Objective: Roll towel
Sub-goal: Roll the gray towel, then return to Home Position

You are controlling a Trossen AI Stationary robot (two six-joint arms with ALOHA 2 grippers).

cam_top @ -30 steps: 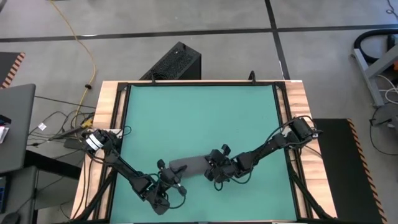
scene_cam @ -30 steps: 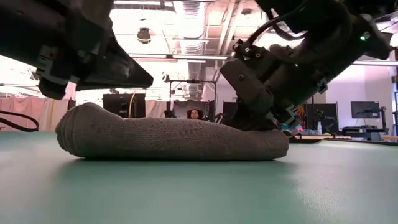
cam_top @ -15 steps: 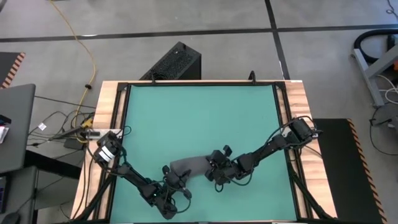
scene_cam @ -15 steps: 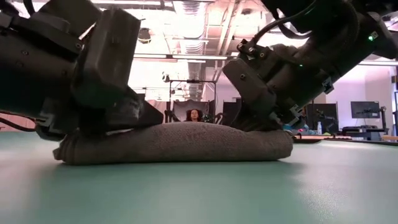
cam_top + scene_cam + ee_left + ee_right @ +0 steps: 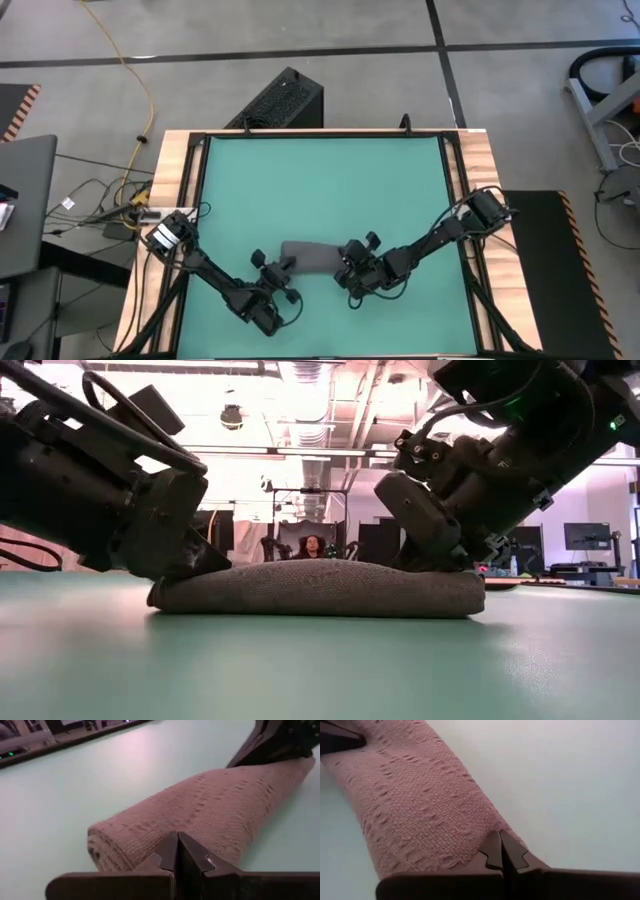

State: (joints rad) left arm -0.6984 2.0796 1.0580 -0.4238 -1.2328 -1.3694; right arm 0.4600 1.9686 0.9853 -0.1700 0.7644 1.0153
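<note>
Lying low in the centre of the high view on the green table (image 5: 320, 180), the towel (image 5: 312, 256) is already a compact roll. The left gripper (image 5: 178, 851) and right gripper (image 5: 502, 851) press on its two ends with fingers closed together, holding nothing. If either one pushes unevenly or lifts away with fabric dragging, I think the roll can loosen or turn crooked.

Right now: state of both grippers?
Left gripper: shut, fingertips together against one end of the rolled dark grey cloth towel, gripping nothing.
Right gripper: shut, pressed against the other end.

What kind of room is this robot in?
Probably a robotics lab or workshop. The low view shows monitors on desks and bare ceiling ducts, and cables trail over the concrete floor beside the green table where the towel lies.
</note>
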